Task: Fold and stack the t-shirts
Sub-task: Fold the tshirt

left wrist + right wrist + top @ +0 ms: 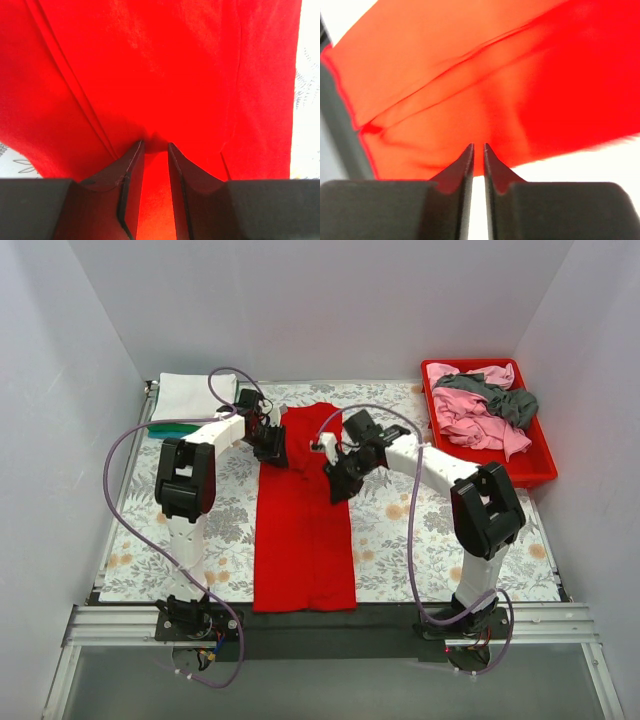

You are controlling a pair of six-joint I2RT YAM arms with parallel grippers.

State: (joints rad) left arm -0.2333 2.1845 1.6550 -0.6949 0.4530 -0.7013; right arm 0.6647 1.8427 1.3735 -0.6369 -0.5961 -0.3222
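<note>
The big bright red cloth t-shirt (pixel 304 540) lies in a long strip on the flowery table (pixel 400 540). The right gripper (pixel 478 146) is above its edge, likely to fold it. The left gripper (pixel 155 144) is narrow; I cannot tell if it holds

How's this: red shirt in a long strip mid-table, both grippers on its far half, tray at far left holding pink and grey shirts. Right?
Wrong side: the tray is at far right, as the top external view shows. Rest stands: red shirt in a strip, left gripper and right gripper on its far half, pink and grey shirts in it.
</note>
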